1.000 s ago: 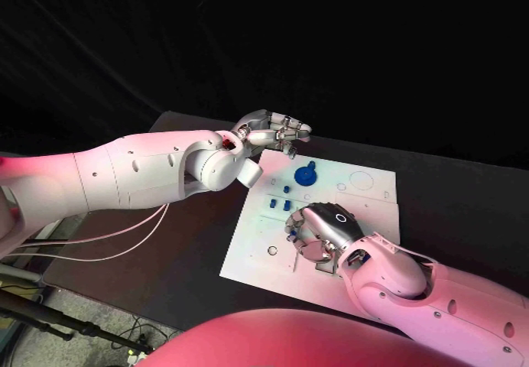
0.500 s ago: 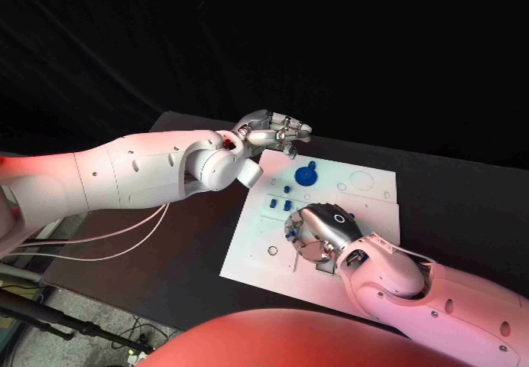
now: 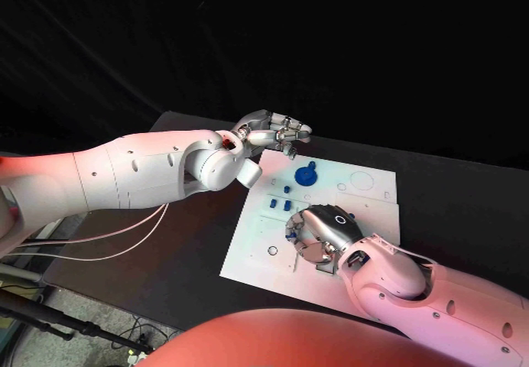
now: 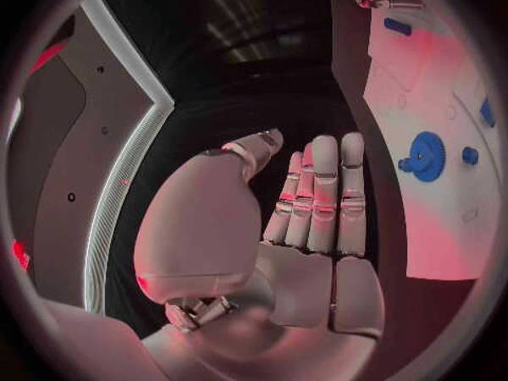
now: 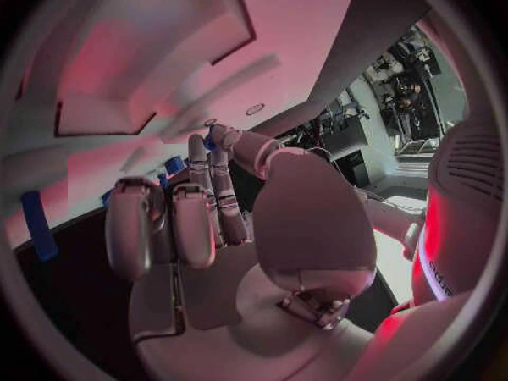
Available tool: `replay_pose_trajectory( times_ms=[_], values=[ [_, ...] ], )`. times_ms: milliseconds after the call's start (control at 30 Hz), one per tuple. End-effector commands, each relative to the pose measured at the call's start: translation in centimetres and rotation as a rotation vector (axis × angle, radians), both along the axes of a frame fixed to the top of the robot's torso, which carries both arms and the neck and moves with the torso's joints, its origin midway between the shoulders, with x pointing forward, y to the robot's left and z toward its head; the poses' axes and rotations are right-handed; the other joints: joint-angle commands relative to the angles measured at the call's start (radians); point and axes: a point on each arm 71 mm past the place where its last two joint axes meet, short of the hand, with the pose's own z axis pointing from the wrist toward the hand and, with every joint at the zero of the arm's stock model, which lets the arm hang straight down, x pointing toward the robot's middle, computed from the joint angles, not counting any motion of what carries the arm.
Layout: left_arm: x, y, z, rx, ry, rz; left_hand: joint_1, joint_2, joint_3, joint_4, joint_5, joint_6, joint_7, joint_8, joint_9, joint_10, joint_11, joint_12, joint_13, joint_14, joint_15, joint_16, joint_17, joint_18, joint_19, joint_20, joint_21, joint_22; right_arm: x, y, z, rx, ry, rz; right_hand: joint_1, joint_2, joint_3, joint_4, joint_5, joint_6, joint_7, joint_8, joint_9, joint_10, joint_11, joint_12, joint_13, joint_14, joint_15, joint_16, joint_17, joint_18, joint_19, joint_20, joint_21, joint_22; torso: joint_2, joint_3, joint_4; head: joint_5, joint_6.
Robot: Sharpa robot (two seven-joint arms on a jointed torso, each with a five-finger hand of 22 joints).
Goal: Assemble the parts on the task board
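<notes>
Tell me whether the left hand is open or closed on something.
Open. In the left wrist view the left hand has its fingers stretched out straight with nothing in them, held beside the task board, not touching it.

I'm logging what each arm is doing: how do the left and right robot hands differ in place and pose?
The left robot hand hangs past the task board's far left corner, over the black table; the right robot hand is low over the board's middle, near the small blue parts. The left robot hand's fingers lie straight, side by side, holding nothing; whether the right one holds anything cannot be told. Both are silver on white arms.
</notes>
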Motion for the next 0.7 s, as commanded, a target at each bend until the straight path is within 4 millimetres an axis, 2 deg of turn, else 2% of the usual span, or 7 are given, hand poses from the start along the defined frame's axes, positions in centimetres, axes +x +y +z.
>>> replay_pose_trajectory(
  times_ms=[33, 700],
  values=[
    [-0.06, -0.23, 0.16, -0.007, -0.004, -0.02, -0.002, 0.007, 0.003, -0.001, 0.004, -0.008, 0.001, 0.005, 0.001, -0.005, -0.001, 0.007, -0.001, -0.001, 0.005, -0.006, -0.002, 0.012, -0.001, 0.004, -0.004, -0.002, -0.18, 0.02, 0.06, 0.004, -0.01, 0.006, 0.002, 0.002, 0.001, 0.001, 0.006, -0.001, 0.003, 0.0, 0.001, 0.036, -0.039, 0.001, 0.002, 0.035, -0.006, 0.001, -0.001, -0.018, 0.018, -0.001, 0.003, 0.207, 0.0, 0.0003, -0.0001, 0.002, 0.0],
    [-0.04, -0.14, 0.15, -0.006, -0.004, -0.017, -0.003, 0.007, 0.003, -0.001, 0.004, -0.009, 0.001, 0.008, 0.002, -0.007, -0.001, 0.007, -0.002, 0.0, 0.005, -0.006, -0.002, 0.012, 0.0, 0.004, -0.004, -0.003, -0.22, -0.61, -0.18, -0.038, 0.006, 0.002, 0.002, 0.003, 0.0, 0.001, 0.011, -0.001, 0.003, 0.001, 0.003, 0.038, -0.039, 0.0, 0.004, 0.035, -0.006, 0.001, -0.002, -0.018, 0.018, -0.001, 0.003, 0.207, 0.0, 0.0, -0.0008, 0.002, 0.0]
  ],
)
